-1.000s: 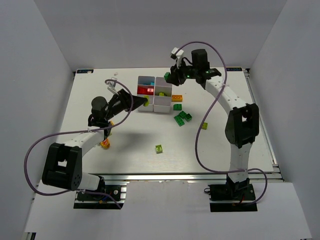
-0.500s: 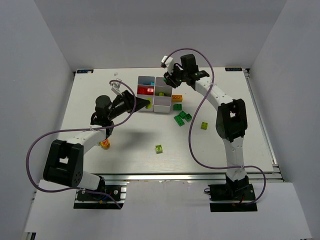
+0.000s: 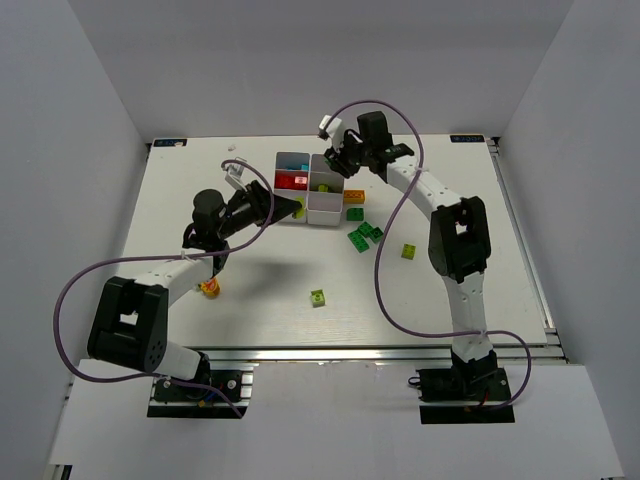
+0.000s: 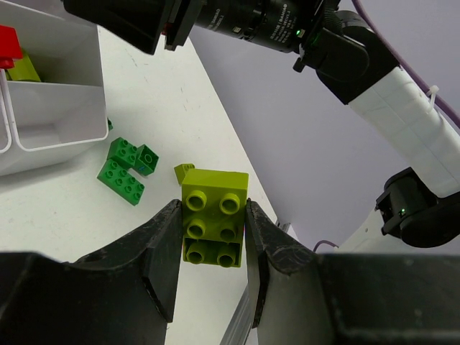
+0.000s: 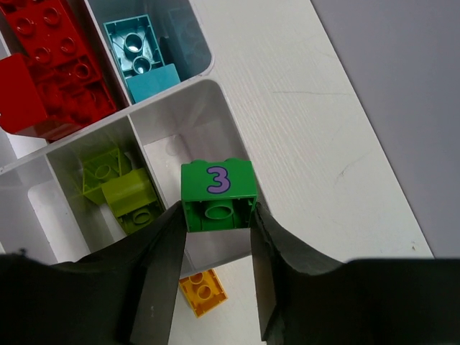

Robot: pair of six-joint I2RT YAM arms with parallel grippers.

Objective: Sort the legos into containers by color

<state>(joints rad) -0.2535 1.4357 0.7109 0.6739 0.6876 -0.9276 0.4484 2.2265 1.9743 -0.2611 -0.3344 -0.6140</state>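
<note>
The white tray [image 3: 323,208] stands at the table's far middle. My right gripper [image 3: 337,158] is shut on a dark green brick with a purple 3 [image 5: 218,192], held above the tray's back right compartment [image 5: 176,147], which looks bare. Nearby compartments hold red bricks [image 5: 50,65], light blue bricks [image 5: 140,54] and lime bricks [image 5: 122,190]. My left gripper [image 3: 297,205] is shut on a lime brick [image 4: 213,215], held in the air at the tray's near left side [image 4: 50,115].
Loose on the table: dark green bricks [image 3: 365,236], orange bricks [image 3: 354,204] by the tray's right side, a lime brick [image 3: 408,251], another lime brick [image 3: 318,297], and a red and yellow piece [image 3: 210,288] by the left arm.
My right gripper has come down and turned with the green brick, over the tray's back right corner. My left gripper has edged slightly toward the tray.
</note>
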